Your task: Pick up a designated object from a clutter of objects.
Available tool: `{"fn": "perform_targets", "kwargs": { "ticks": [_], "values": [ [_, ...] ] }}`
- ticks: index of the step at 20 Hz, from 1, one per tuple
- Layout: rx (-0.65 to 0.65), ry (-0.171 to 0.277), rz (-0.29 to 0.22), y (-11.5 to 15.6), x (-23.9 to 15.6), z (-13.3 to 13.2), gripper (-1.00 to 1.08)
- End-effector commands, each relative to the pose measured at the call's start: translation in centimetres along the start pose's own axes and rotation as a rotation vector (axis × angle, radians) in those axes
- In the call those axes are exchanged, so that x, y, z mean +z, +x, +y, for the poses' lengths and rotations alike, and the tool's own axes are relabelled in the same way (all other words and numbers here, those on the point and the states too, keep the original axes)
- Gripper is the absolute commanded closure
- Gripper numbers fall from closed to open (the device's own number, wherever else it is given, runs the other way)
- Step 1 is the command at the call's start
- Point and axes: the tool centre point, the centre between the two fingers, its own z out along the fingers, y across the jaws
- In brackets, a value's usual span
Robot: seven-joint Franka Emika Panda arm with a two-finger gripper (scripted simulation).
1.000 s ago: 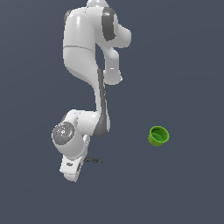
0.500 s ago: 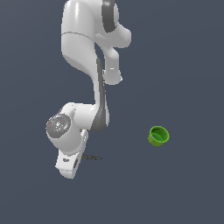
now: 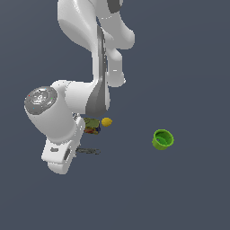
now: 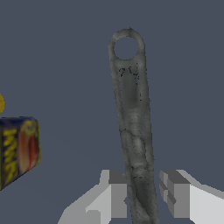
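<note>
The wrench is a long dark grey bar with a ring end pointing away from me. It runs between my two fingers, which sit close on either side of it. My gripper is shut on the wrench. In the exterior view the wrench sticks out from under my hand toward that view's right, and the gripper is mostly hidden under the white hand. The olive-green can and the yellow ball lie just beyond the wrench. The green cup stands apart at the exterior view's right.
The can shows on its side in the wrist view, with a sliver of the yellow ball beside it. My white arm rises over the scene's back left. The ground is a flat dark grey surface.
My wrist has shifted toward the exterior view's upper left and looks larger. The wrench has moved with it. The can and the yellow ball, hidden before, now show.
</note>
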Motion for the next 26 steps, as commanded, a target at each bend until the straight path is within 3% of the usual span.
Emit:
{"fn": "perform_targets", "kwargs": {
  "ticks": [1,15,26],
  "values": [
    [0.000,-0.001,0.000,-0.3,-3.1,-0.3,1.08],
    [0.001,-0.001,0.002,-1.8,-18.2,-1.5,1.08],
    [0.003,-0.001,0.001,-2.4,-22.6,-1.6,1.08]
  ]
}}
